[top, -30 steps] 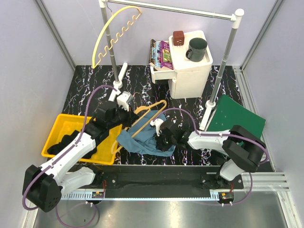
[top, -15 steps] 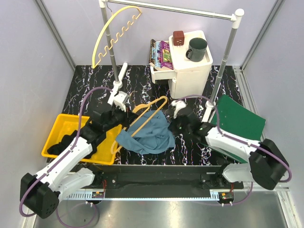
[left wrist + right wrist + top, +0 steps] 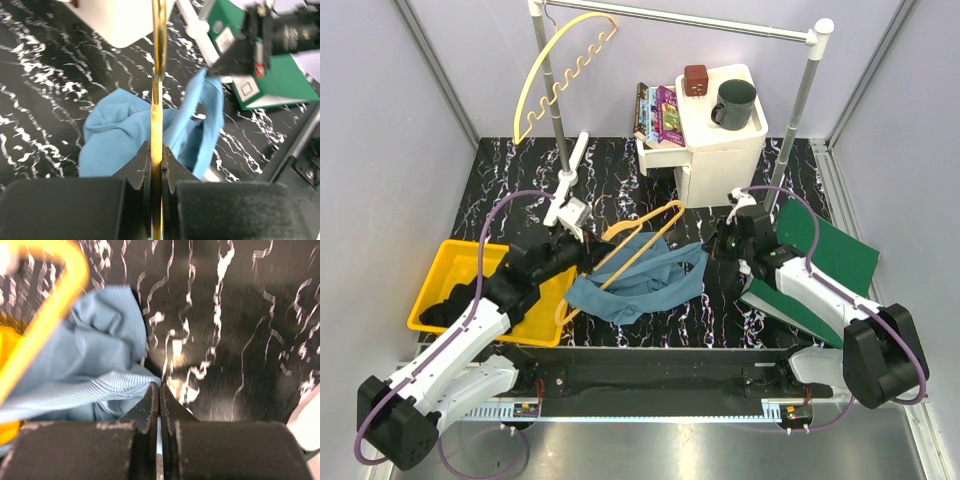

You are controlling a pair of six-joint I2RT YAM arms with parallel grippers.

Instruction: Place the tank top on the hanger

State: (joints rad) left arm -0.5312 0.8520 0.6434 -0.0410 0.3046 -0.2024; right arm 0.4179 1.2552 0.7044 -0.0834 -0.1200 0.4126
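Marbled black table [image 3: 520, 170], left fingers [image 3: 135, 167] clamped on hanger [image 3: 159, 50]; right fingers [image 3: 145, 407] pinching tank top [image 3: 640, 285] edge

yellow bin [image 3: 458, 262] left | mug [image 3: 734, 103] on white cabinet [image 3: 720, 165] | books [image 3: 657, 113] beside it | green board [image 3: 830, 250] right

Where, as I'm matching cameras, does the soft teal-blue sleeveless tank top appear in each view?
Top external: tank top at centre, on the black marbled mat.
Left wrist: tank top at lower centre.
Right wrist: tank top at left, pinched by the right gripper.
Shared landmark: the thin orange-yellow plastic hanger.
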